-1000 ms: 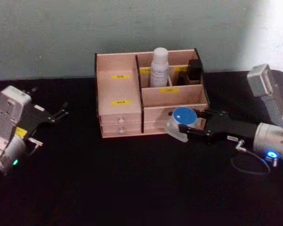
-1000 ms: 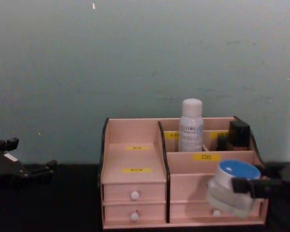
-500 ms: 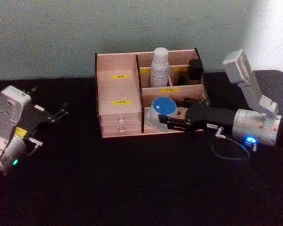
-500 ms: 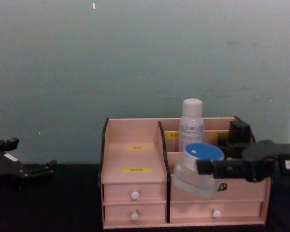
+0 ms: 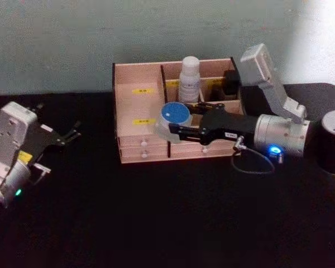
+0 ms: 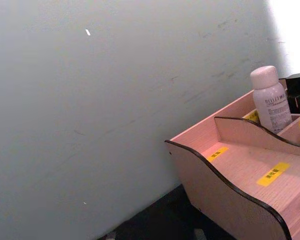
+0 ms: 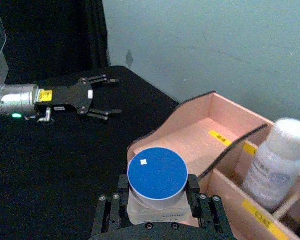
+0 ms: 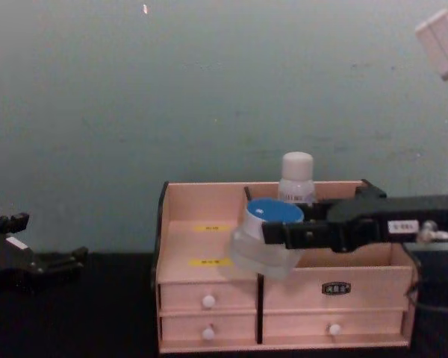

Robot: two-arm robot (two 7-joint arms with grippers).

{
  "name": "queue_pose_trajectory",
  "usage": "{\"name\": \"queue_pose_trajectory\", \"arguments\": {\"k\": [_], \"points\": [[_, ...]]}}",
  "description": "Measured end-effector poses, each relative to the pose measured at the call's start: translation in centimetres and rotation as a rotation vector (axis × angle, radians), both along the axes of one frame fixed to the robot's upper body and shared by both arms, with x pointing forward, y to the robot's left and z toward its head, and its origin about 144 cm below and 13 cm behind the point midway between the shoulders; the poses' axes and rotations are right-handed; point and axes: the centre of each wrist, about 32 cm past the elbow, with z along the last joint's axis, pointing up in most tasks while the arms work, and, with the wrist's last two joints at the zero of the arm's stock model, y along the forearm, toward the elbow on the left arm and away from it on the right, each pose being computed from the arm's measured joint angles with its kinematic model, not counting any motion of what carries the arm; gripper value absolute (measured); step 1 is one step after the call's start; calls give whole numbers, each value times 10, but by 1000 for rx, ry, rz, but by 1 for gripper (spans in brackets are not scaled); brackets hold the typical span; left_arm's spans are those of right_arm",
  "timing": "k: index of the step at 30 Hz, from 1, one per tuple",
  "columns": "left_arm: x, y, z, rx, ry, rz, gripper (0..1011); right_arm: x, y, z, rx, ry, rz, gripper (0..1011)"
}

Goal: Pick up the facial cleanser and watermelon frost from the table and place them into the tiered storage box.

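A round jar point(image 5: 173, 118) with a blue lid and a clear body is held clamped in the right gripper point(image 5: 181, 124), whose black fingers point(image 7: 194, 186) are pressed against its two sides. The jar is carried in the air over the storage box point(image 5: 139, 139), above the dark partition that separates the left stepped section from the right compartments; in the chest view the jar point(image 8: 267, 237) covers part of that partition and of the left section's near label. Which of the two named products this jar is cannot be told, since the print on its body is too small to be read. A white bottle point(image 5: 189, 80) with a white cap is seen standing upright in a far compartment of the box; in the chest view its lower part is hidden behind the right arm, and its printed label cannot be read either. A dark object point(image 5: 230, 82) is seen at the far right corner of the box, largely covered by the arm, and cannot be identified. The left gripper point(image 5: 68, 135) is held well apart at the left, above the black table point(image 5: 167, 218), with its thin fingers point(image 7: 103, 80) spread and nothing between them.
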Motion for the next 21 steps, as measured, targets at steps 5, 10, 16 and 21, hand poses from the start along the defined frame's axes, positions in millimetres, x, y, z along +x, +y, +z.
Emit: {"name": "queue_pose_trajectory", "arguments": {"k": [5, 10, 16, 21], "points": [[0, 0, 0, 0, 0, 0, 1001, 8, 8, 4, 0, -12, 15, 699], [0, 0, 0, 0, 0, 0, 1001, 15, 17, 6, -2, -13, 25, 699], [0, 0, 0, 0, 0, 0, 1001, 26, 29, 8, -5, -6, 37, 699], [0, 0, 0, 0, 0, 0, 1001, 35, 35, 7, -6, 5, 40, 699]]}}
